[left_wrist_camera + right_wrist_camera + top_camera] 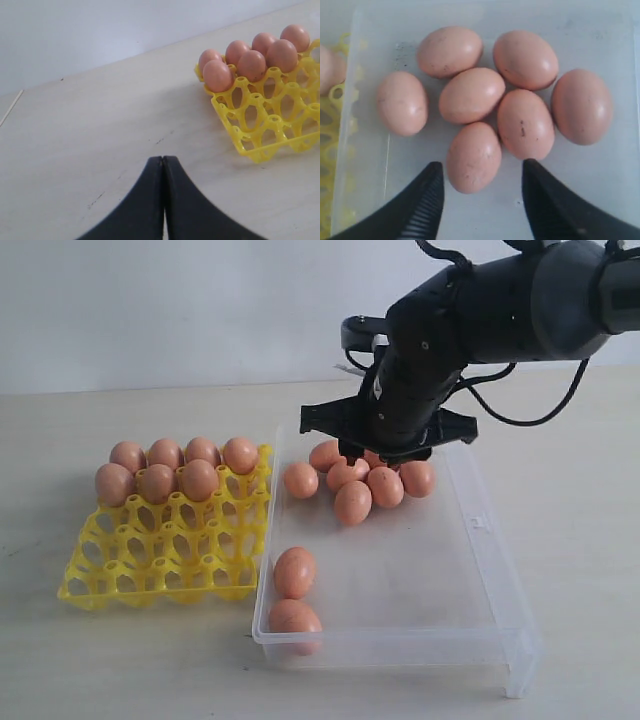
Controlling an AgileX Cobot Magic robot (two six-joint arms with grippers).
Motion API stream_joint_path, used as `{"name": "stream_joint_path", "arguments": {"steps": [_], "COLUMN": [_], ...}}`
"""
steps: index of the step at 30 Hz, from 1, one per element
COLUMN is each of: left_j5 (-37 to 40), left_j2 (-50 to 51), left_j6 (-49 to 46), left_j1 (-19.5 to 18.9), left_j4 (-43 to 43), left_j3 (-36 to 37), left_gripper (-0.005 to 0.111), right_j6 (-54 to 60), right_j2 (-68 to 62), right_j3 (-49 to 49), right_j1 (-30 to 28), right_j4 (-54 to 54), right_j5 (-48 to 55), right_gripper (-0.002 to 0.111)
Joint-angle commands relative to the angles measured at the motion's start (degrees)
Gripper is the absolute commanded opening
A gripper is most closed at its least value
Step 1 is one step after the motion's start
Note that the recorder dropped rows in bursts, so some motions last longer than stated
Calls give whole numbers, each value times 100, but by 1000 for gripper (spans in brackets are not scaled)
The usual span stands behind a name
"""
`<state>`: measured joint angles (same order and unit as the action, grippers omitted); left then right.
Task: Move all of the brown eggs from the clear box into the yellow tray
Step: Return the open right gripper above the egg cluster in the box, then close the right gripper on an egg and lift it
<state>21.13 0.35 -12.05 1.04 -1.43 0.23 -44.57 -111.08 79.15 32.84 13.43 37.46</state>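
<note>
**Egg stock: 16 counted**

Tabletop [580, 490]. Clear box [400, 650]: 7 brown eggs [352, 502] clustered at 12 o'clock, 2 at 7 o'clock. Yellow tray [160, 560], at box's 9 o'clock: 7 eggs. Right hand [481, 170] spread wide over cluster; left hand [163, 159] pressed closed.

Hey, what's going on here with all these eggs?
A two-armed robot is moving brown eggs from the clear box into the yellow tray. Seven sit in the tray's back cups. Nine lie in the box: seven bunched at its far end and two near the front. The right gripper hangs open over the bunch with its jaws either side of one egg, gripping nothing. The left gripper is shut, over bare table beside the tray.
</note>
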Motion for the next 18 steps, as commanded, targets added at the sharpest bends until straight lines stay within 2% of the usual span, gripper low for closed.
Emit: {"name": "stream_joint_path", "arguments": {"steps": [1, 6, 18], "left_j5": [-45, -45, -45], "left_j2": [-35, -35, -35], "left_j6": [25, 25, 25], "left_j1": [11, 11, 11], "left_j4": [0, 0, 0], "left_j3": [-23, -23, -23], "left_gripper": [0, 0, 0], "right_j6": [-713, -712, -1097], "right_j2": [-194, -424, -986], "right_j3": [-9, 13, 399], "right_j1": [-103, -103, -103], "right_j4": [-209, -628, -579], "right_j5": [11, -152, -408], "right_gripper": [56, 56, 56]}}
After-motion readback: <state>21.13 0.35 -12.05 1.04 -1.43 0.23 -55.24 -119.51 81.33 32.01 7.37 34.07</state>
